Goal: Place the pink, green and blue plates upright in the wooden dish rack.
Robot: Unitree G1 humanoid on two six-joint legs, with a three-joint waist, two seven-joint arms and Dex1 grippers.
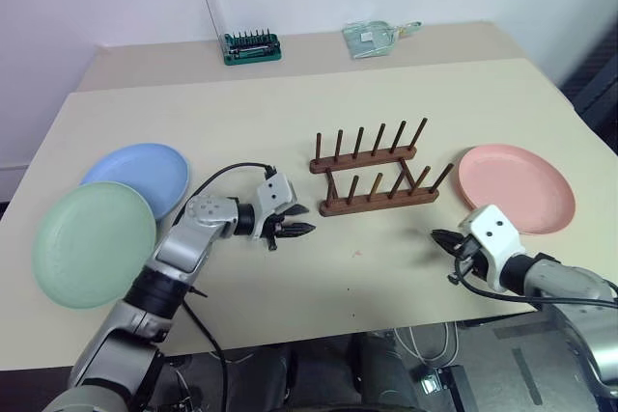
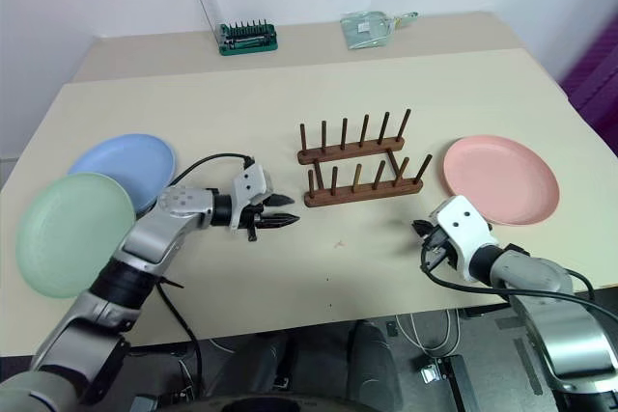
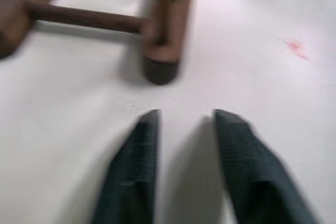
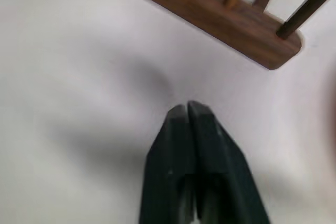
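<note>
Both grippers hang low over the table point(image 1: 290, 113) in the lower half of the frame, each holding nothing. At lower right, the right gripper point(image 1: 436, 236) has its jaws clenched together, tips aimed up-left toward the rack point(image 1: 375, 176); in its wrist view the rack's near rail end lies just beyond the fingertips point(image 4: 188, 111), apart from them. At centre-left, the left gripper point(image 1: 299, 231) has its jaws parted by a narrow gap, pointing right toward the rack's left end, which sits just ahead of the tips without touching. The rack stands at mid-frame, with no plate in it. The pink plate point(image 1: 517, 188) lies flat at right, just above the right gripper. The blue plate point(image 1: 140, 176) and green plate point(image 1: 92, 243) lie at far left, overlapping, the green one on top.
</note>
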